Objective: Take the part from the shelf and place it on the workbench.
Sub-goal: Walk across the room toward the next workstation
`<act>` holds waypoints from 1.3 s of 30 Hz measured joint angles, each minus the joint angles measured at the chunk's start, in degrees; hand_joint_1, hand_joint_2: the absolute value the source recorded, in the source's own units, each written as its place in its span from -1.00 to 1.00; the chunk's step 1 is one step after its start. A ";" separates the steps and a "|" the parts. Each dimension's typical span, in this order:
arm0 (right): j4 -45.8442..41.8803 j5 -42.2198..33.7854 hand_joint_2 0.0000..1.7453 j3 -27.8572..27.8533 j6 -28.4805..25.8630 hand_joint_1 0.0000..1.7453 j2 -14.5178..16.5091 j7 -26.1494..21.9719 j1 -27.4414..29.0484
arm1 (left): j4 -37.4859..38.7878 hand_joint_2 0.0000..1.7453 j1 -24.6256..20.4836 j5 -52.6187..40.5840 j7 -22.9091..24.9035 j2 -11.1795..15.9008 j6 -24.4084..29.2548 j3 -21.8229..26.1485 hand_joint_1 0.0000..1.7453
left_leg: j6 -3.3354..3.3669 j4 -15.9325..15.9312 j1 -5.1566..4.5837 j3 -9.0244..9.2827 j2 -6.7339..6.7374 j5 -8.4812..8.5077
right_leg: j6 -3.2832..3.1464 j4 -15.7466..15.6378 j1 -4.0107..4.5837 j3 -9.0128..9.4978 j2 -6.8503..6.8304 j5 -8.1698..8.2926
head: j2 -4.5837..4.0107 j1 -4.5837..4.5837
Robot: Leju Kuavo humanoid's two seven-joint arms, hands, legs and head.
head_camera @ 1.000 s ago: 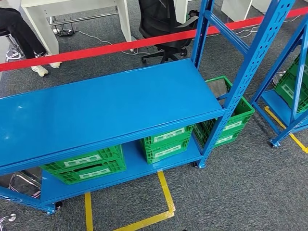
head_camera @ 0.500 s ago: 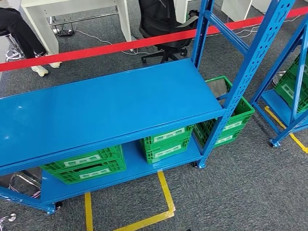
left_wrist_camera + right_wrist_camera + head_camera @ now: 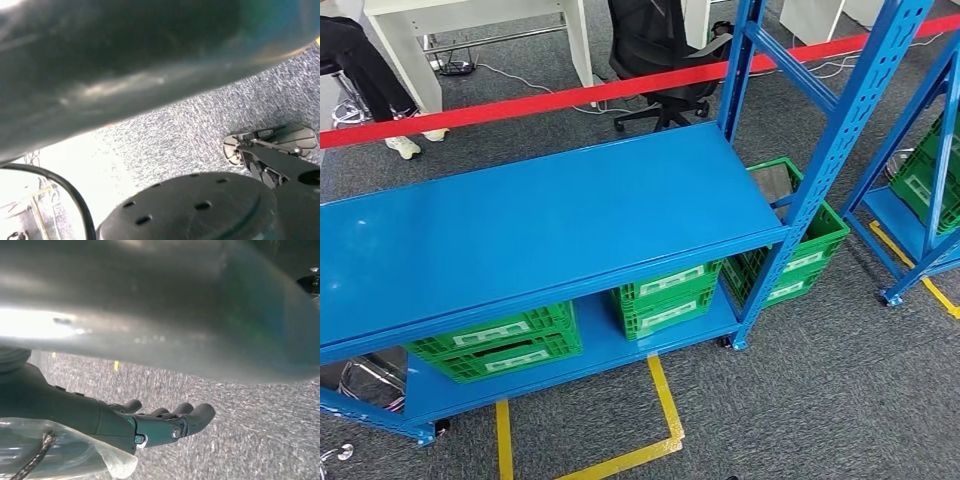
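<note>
I see bare blue shelf (image 3: pixel 546 225) | green crates (image 3: pixel 667 295) below | right hand (image 3: pixel 162 425) empty, fingers loosely extended | left hand: cannot tell | part not yet picked.

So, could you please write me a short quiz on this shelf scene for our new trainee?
1. True or false: a cardboard box lies on the shelf's top board.
2. Where do the four green crates under it stand? A) lower board B) top board C) a trolley
3. Complete: the right hand holds ____.
Key: 1 false; 2 A; 3 nothing.
</note>
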 joint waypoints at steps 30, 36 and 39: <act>-4.97 -40.81 -1.00 23.64 5.44 -1.00 -5.25 2.80 5.50 | -5.42 -1.00 6.03 37.10 5.28 6.58 -5.60 -28.69 -1.00 | 0.46 0.32 -0.16 0.04 0.00 -0.34 | 0.27 -0.11 -0.16 -0.19 -0.06 -0.17 | 0.00 -0.01; -4.38 -47.66 -1.00 27.31 6.37 -1.00 -5.97 3.41 8.07 | -8.66 -1.00 5.70 43.29 6.18 7.65 -6.52 -33.28 -1.00 | 1.28 0.90 -0.49 0.07 -0.01 -0.83 | 1.19 -0.30 -0.47 -0.07 -0.07 -0.51 | 0.00 -0.02; -2.53 -49.37 -1.00 28.29 6.56 -1.00 -6.39 3.58 10.26 | -11.55 -1.00 4.02 44.84 6.28 7.85 -6.92 -34.49 -1.00 | 1.87 -0.44 -0.15 0.73 0.07 -0.30 | 1.71 0.53 -0.30 -0.05 -0.65 -1.34 | 0.00 0.06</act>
